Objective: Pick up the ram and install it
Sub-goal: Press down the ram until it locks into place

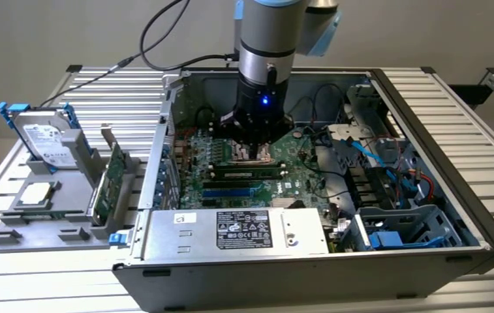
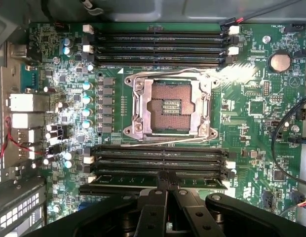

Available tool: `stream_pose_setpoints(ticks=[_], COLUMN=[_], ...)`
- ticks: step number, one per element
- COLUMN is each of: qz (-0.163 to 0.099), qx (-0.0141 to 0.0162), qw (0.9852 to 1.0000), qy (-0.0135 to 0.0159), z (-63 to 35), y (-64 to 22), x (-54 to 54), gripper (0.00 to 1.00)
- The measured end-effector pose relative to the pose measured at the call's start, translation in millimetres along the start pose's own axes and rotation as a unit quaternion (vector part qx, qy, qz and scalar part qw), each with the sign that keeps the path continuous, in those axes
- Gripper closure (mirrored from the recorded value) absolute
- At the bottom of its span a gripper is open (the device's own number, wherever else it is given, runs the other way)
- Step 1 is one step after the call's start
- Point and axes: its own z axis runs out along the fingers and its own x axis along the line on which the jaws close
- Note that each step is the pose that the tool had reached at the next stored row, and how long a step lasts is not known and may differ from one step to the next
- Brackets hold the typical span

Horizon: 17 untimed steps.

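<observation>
Inside the open computer case (image 1: pixel 481 225), the gripper (image 2: pixel 167 178) hangs over the motherboard (image 2: pixel 251 113), its fingers (image 2: pixel 173 181) pinched together with nothing between them. Directly beneath them the ram (image 2: pixel 158 181), a long, narrow green stick lined with dark chips, lies seated lengthwise in a black slot (image 2: pixel 158 163), just beside the bare CPU socket (image 2: pixel 168 108)

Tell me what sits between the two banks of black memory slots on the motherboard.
In the wrist view, the open CPU socket with its metal frame lies between the upper slots and the lower slots; the ram sits by the lower bank.
</observation>
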Motion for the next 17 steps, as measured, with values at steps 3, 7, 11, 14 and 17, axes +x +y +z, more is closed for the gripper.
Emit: stream_pose_setpoints(ticks=[3,7,11,14,17], qz=[0.002,0.003,0.005,0.005,0.005], qx=[-0.0002,-0.0002,-0.0002,-0.0003,-0.0003], qw=[1.0000,1.0000,1.0000,1.0000,1.0000], qy=[0.0000,0.0000,-0.0001,-0.0001,-0.0001], z=[-0.9,-1.8,-2.7,-2.9,-2.9], y=[-3.1,-7.2,-11.4,-11.9,-12.0], x=[0.8,2.9,4.3,4.4,4.4], gripper=[0.89,0.89,0.89,0.89,0.89])
